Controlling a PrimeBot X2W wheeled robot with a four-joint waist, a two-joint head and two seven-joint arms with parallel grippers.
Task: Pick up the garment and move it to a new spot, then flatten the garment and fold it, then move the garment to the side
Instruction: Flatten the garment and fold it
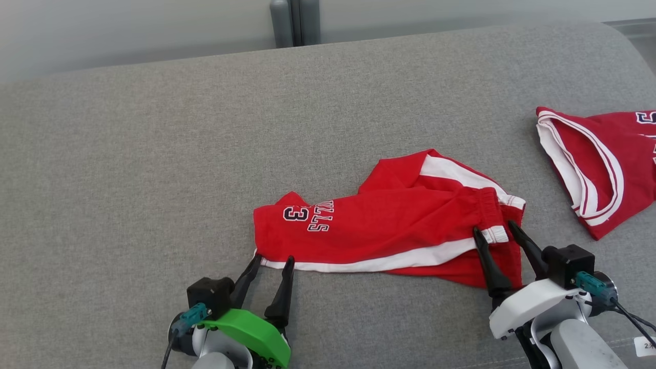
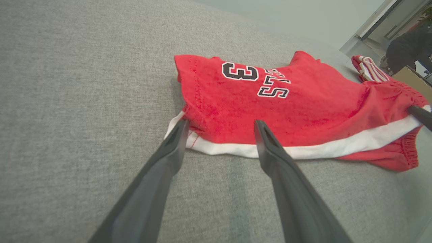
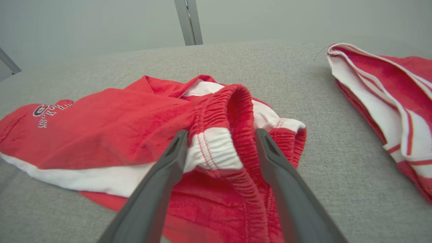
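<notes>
— Where's the garment?
— On the grey cushion I see the red shorts lying rumpled, with another red garment well apart on their right.
— And the grippers?
— Both are spread wide, holding nothing. My right gripper straddles the waistband; my left gripper sits at the hem corner.

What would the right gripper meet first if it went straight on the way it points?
The gathered waistband of the red shorts. The open right gripper straddles it, so it would probably press into that fabric, then the grey surface beneath, though depth is unclear.
</notes>
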